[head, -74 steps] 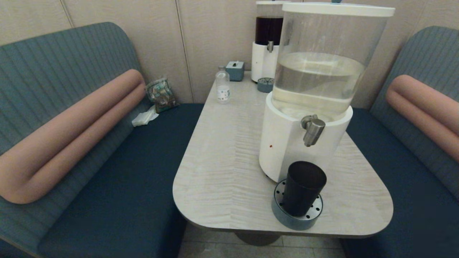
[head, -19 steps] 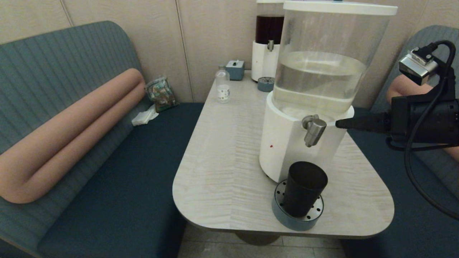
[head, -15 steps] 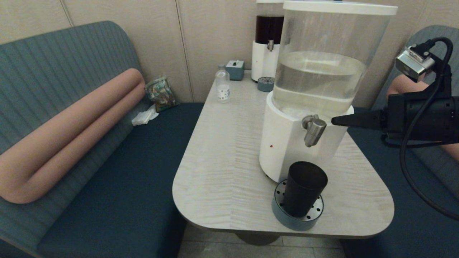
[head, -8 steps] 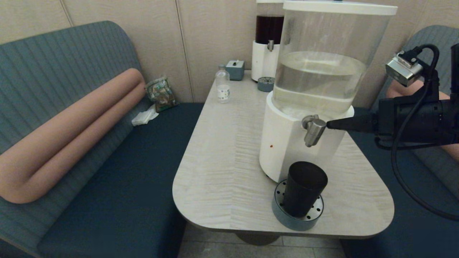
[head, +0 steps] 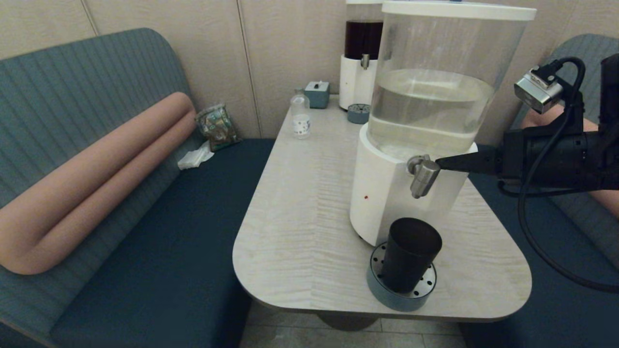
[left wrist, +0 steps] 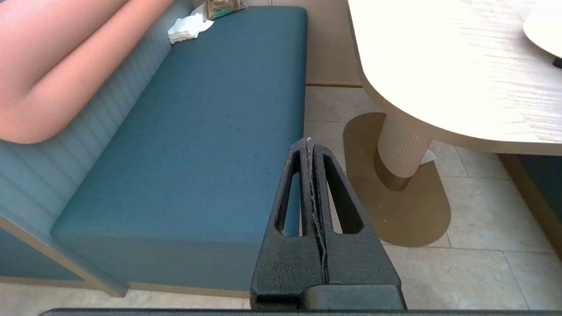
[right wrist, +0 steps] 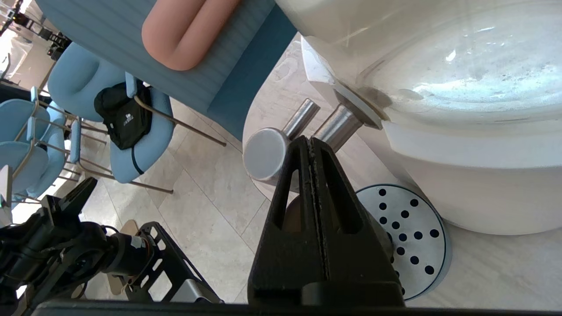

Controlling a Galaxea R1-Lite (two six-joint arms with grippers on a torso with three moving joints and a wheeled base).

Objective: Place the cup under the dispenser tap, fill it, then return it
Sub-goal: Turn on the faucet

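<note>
Booth table (head: 309, 203) fills centre frame in head view, blue bench seats either side. Big clear-tank dispenser (head: 435, 96) of pale liquid on white base sits centre-right on the table. Right arm comes in from the right edge at mid height; right gripper (head: 439, 165) has fingers pressed together, nothing between them, tip touching or just beside the dispenser tap (head: 422, 175) on its right side, can't tell which. Right wrist view agrees: closed fingers end right at the steel spout. Round perforated drip tray (head: 425, 285) lower centre-right, at the foot of the base. The cup (head: 409, 253) stands upright on the tray, directly below the tap, untouched. Left gripper (left wrist: 308, 145) parked low over bench and floor, fingers fully together, empty, not visible in head view
</note>
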